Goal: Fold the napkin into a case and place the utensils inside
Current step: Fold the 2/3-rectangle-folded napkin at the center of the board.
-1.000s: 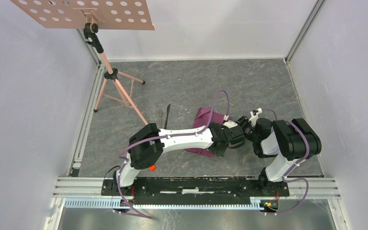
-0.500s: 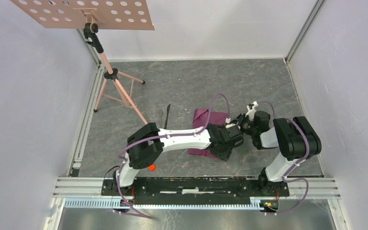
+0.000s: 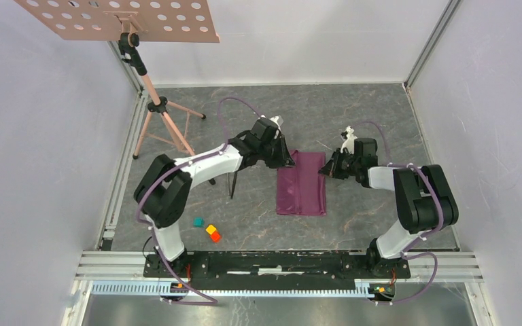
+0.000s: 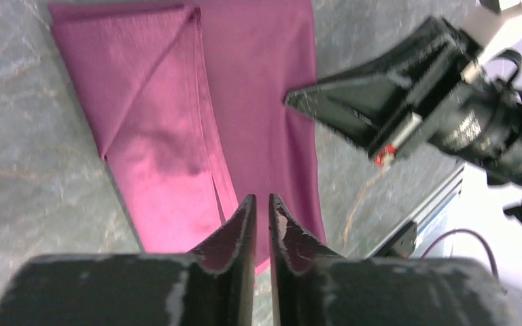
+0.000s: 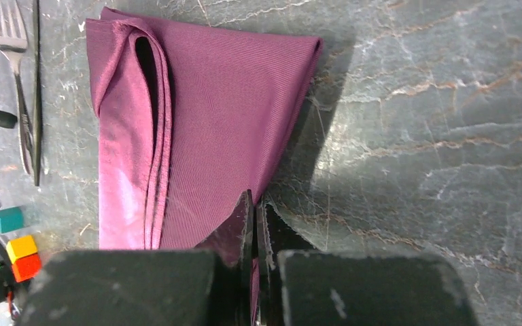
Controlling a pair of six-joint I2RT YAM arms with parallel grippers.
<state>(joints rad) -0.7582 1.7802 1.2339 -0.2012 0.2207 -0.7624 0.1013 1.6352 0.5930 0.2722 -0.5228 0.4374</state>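
Observation:
The plum-purple napkin [image 3: 302, 185] lies folded into a long rectangle at mid-table, with layered folds along one side [image 5: 151, 136]. My left gripper [image 3: 287, 160] hovers at its far left corner; the jaws stand almost together with nothing between them [image 4: 257, 198], over the napkin [image 4: 163, 136]. My right gripper [image 3: 326, 170] is at the far right corner, shut with a strip of purple cloth between the jaws [image 5: 253, 198]. The fork [image 5: 15, 68] and knife [image 5: 36, 88] lie side by side left of the napkin, partly under my left arm [image 3: 233, 178].
Teal [image 3: 198, 221], yellow [image 3: 211, 229] and orange [image 3: 215, 237] blocks sit near the front left. A copper tripod stand [image 3: 166, 125] with a perforated tray stands at the far left, one foot close to the utensils. White walls enclose the table.
My left arm swung from low over the bunched napkin to the far side. The napkin now lies stretched flat in a long rectangle. The blocks have come into view.

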